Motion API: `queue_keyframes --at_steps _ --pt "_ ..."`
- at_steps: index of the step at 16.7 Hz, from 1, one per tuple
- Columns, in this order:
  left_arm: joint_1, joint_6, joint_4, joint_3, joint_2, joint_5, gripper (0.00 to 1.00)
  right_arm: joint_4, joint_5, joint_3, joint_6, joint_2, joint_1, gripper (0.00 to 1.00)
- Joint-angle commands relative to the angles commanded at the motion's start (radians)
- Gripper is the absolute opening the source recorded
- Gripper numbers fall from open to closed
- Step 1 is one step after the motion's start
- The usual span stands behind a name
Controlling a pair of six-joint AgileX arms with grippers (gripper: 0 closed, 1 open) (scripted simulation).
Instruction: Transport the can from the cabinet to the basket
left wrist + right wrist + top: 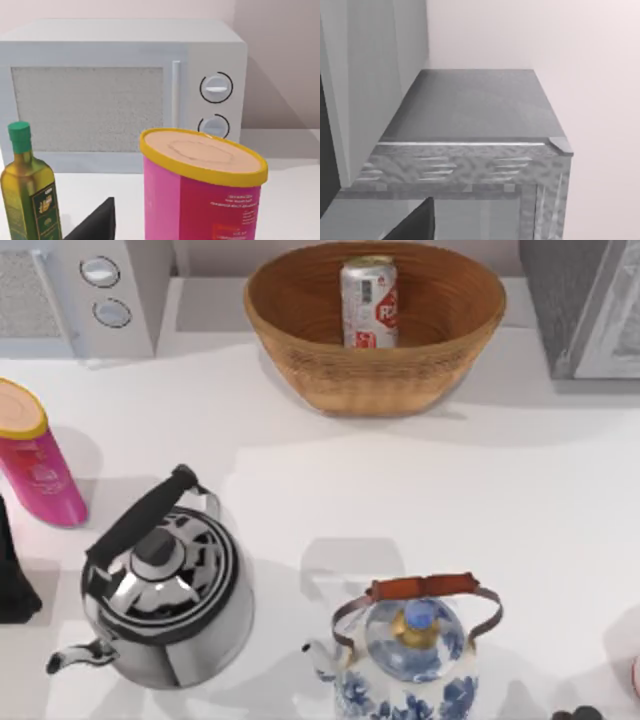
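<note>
At the near edge of the desk [420, 490] much is cut off. In the top view the blue-and-white kettle [410, 660] loses its lower body past the edge, and a dark bit [578, 714] at the near right corner is too small to name. At the left edge a black shape [14, 575] is only partly in view; I take it for part of my left arm, though I cannot be sure. My left wrist view shows a dark wedge [95, 224] low down that belongs to my left end effector, but too little of it shows to tell whether it is spread or pressed together. My right wrist view has a like dark wedge [412, 222], and again I cannot tell its state.

Left of the blue-and-white kettle stands the chrome kettle [160, 585] with its black handle. Farther left is the pink cylinder [35, 455] with its yellow-rimmed top; from my left wrist it is close, beside an olive oil bottle [30, 192] cut off at its base.

Farther back, the microwave [85, 295] sits at the far left, the grey cabinet [585, 305] at the far right, each partly out of the top view.

Between them is the basket [300, 360]. The can [369, 302] stands upright inside it, well apart from both end effectors, with its foot hidden by the basket's near wall.
</note>
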Motion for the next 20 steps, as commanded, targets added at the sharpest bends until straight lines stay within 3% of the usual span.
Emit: queue_keyframes --at_steps 7,10,14,20 --pt "0.0 0.0 0.0 0.0 0.0 0.0 1.0 -0.002 0.01 0.006 0.0 0.001 0.008 1.0" --pt "0.0 0.0 0.0 0.0 0.0 0.0 1.0 -0.006 0.1 0.018 0.0 0.004 0.099 1.0" --pt "0.0 0.0 0.0 0.0 0.0 0.0 1.0 -0.021 0.352 0.034 -0.002 0.011 0.351 1.0" --pt "0.0 0.0 0.0 0.0 0.0 0.0 1.0 -0.045 0.899 0.032 -0.005 0.001 0.898 1.0"
